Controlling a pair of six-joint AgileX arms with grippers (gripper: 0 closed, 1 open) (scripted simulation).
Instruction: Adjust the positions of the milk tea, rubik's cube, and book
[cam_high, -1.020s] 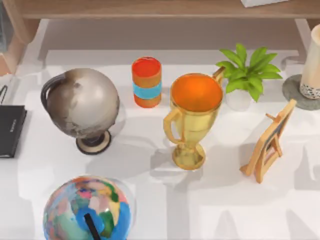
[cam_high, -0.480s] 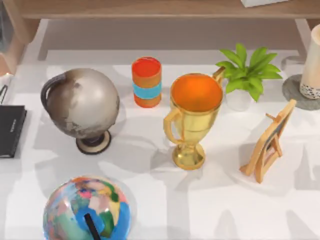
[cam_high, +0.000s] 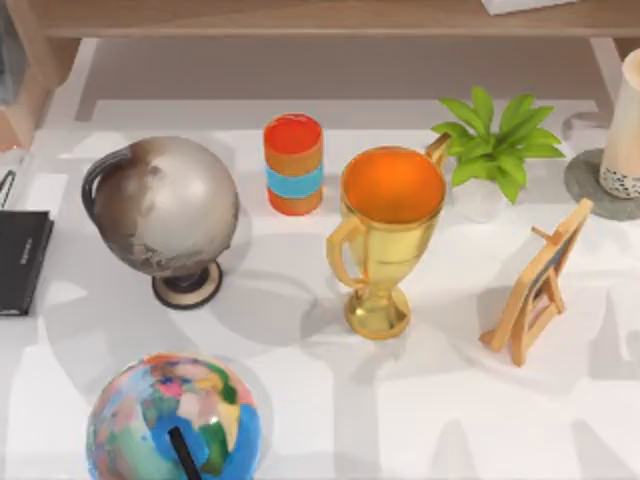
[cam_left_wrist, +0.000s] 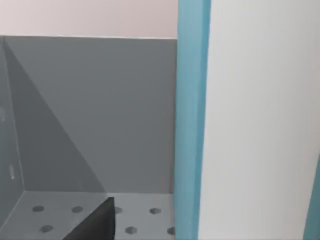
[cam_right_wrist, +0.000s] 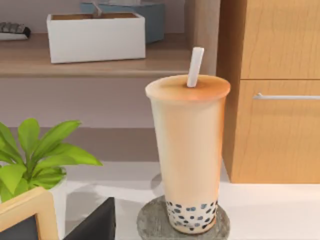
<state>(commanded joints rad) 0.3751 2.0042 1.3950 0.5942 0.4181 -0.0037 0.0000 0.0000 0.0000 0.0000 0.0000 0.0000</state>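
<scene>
The milk tea (cam_right_wrist: 187, 155), a tall cream cup with a white straw and black dots at its base, stands upright on a round grey coaster (cam_right_wrist: 150, 222). In the top view the milk tea (cam_high: 625, 130) is at the table's far right edge. A dark part of my right gripper (cam_right_wrist: 95, 222) sits low in the right wrist view, short of the cup and apart from it. The book's (cam_left_wrist: 191, 120) teal-blue cover edge and pale pages run upright very close in the left wrist view, beside a dark part of my left gripper (cam_left_wrist: 97, 222). The rubik's cube is out of view.
On the table stand a grey globe (cam_high: 165, 205), an orange cylinder with a blue band (cam_high: 293, 165), a gold trophy (cam_high: 385, 235), a potted plant (cam_high: 495, 150), a wooden easel (cam_high: 535, 285), a colourful globe (cam_high: 175, 420) and a flat black book (cam_high: 20, 260). Wooden cabinet (cam_right_wrist: 280, 95) stands beside the cup.
Shadows on the left part of the table have shifted. None of the objects on the table has moved.
</scene>
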